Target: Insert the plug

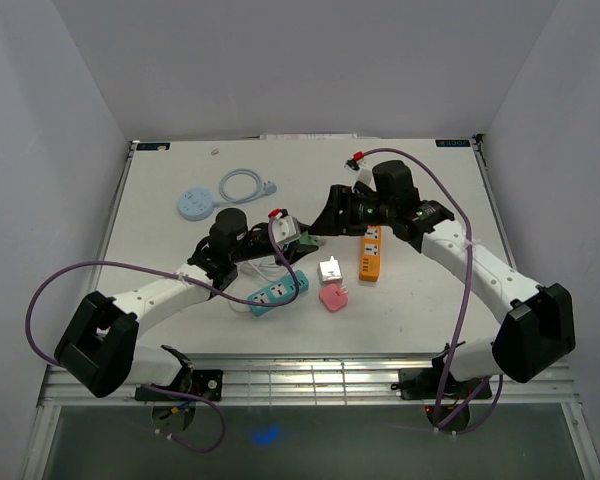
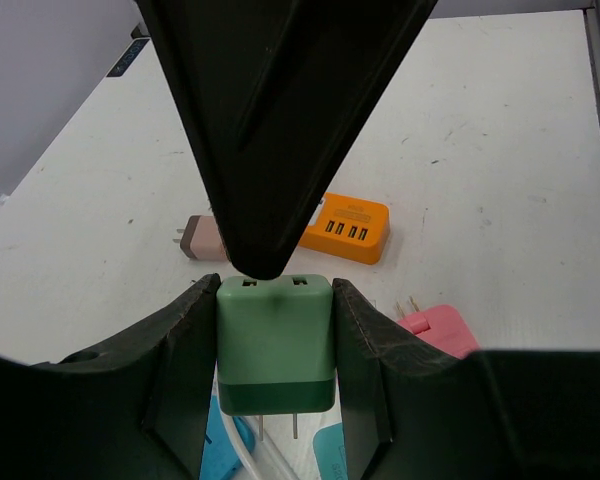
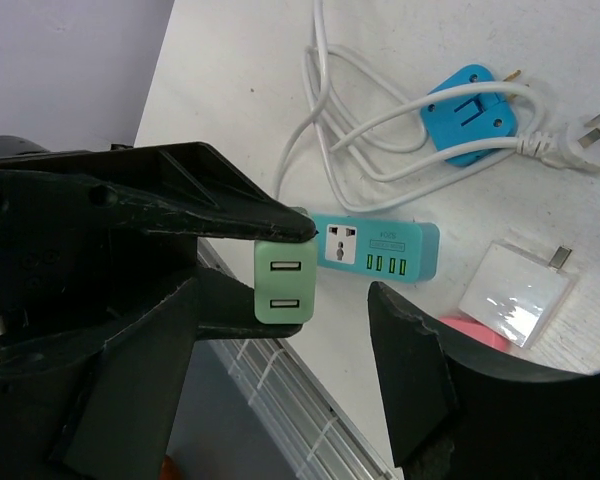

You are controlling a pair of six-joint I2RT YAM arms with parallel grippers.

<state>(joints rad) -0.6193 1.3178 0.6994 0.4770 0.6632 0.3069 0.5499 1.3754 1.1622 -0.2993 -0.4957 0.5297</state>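
- Now the left tool (image 2: 275,290) is clamping the pale green two-pin plastic charger plug (image 2: 276,345) above the white worktop (image 2: 500,180).
- Meanwhile the right tool (image 3: 280,295) is straddling it, jaws apart, gripping nothing.

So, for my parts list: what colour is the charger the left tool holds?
The charger is light green, darker green at its prong end; left wrist view.

The green plug (image 2: 276,345) is smooth matt plastic with bare metal prongs (image 2: 261,428); the table (image 2: 500,200) looks matt, scuffed white.
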